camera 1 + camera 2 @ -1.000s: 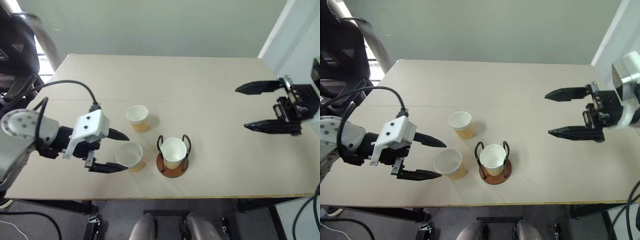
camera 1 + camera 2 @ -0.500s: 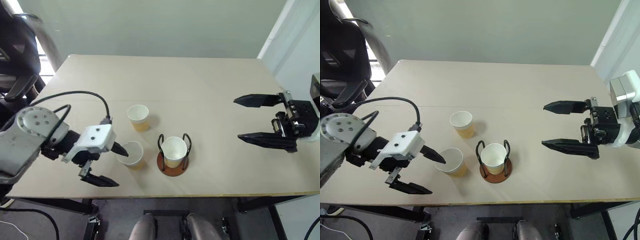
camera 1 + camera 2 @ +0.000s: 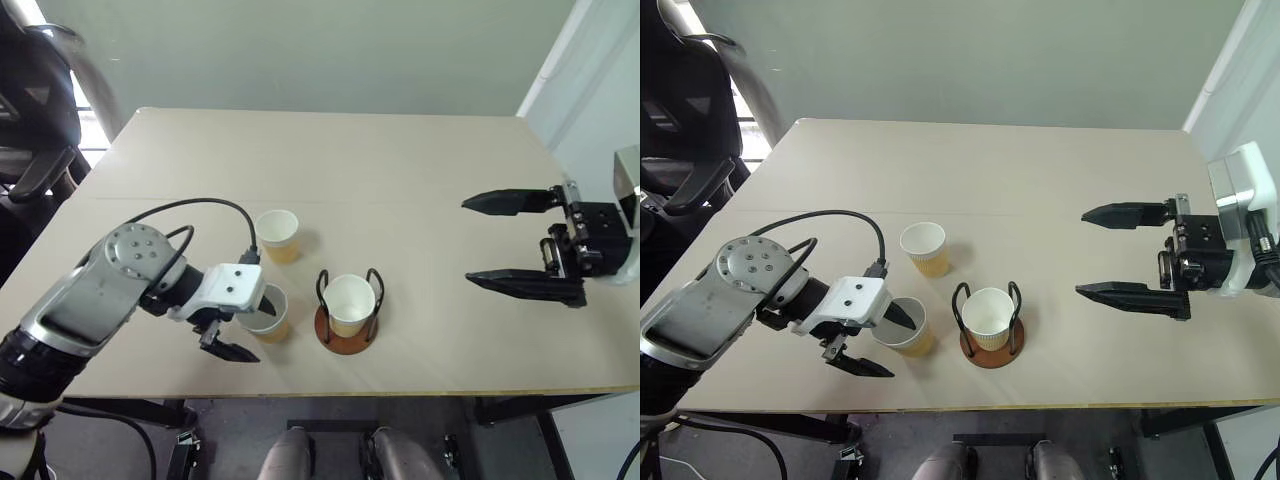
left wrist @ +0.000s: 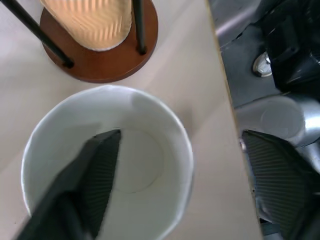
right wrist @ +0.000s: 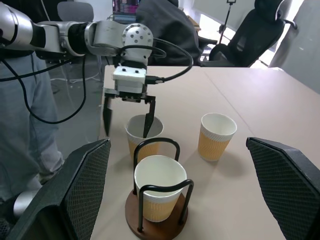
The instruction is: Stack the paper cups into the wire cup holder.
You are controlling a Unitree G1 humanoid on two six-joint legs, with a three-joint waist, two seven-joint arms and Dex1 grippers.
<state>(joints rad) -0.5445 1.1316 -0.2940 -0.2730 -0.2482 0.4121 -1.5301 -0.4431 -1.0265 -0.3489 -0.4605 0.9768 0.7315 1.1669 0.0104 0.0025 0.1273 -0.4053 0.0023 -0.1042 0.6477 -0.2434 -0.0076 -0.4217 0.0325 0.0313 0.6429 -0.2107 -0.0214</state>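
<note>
Three tan paper cups stand on the table. One cup (image 3: 349, 303) sits inside the wire cup holder (image 3: 343, 340), between its two black loops. Another cup (image 3: 277, 235) stands free behind it to the left. My left gripper (image 3: 256, 330) is open and straddles the near wall of the third cup (image 3: 270, 318), just left of the holder. One finger (image 4: 95, 170) reaches down inside that cup and the other finger (image 4: 280, 175) stays outside, clear of the rim. My right gripper (image 3: 467, 243) hovers wide open and holding nothing, far to the holder's right.
The beige table (image 3: 400, 160) has free room behind and to the right of the cups. Its front edge (image 3: 330, 392) runs close to the holder. A black office chair (image 3: 30, 100) stands at the left. A seated person (image 5: 165, 20) and more chairs show beyond the table.
My left gripper has come down and toward the holder, from beside the near cup to astride its wall, with its fingers closer together. The right gripper has hardly moved.
</note>
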